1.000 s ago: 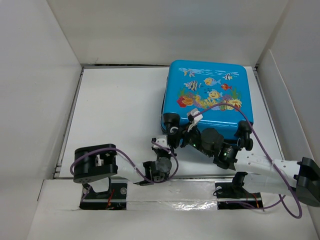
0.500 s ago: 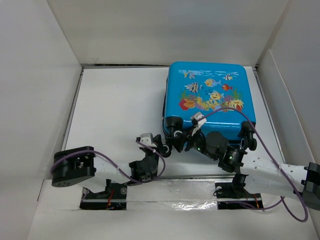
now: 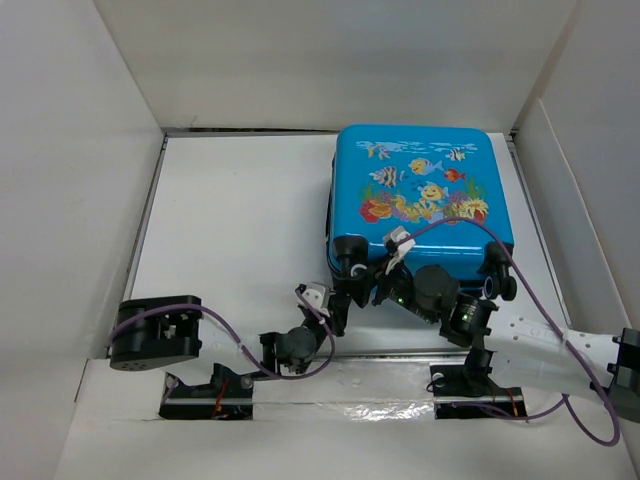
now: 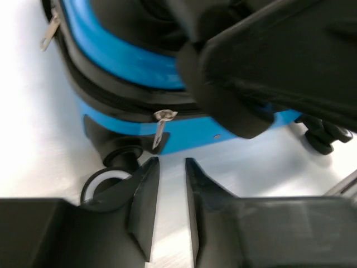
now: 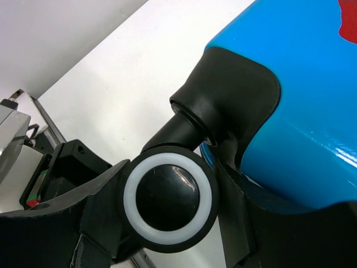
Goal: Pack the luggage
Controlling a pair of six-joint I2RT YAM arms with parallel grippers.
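Find the white surface (image 3: 230,230) carrying the blue fish-print luggage (image 3: 420,185), lid down, lying flat at upper right of the overhead frame. Note right fingers (image 5: 100,206) clamped around one black wheel (image 5: 170,201), bracing the case. See left fingers (image 4: 144,201) slightly apart, holding nothing, just below a dangling zipper pull (image 4: 160,125). Looks like the zipping-shut step. Calls next for rising a touch, pinching that pull, then dragging along the track.
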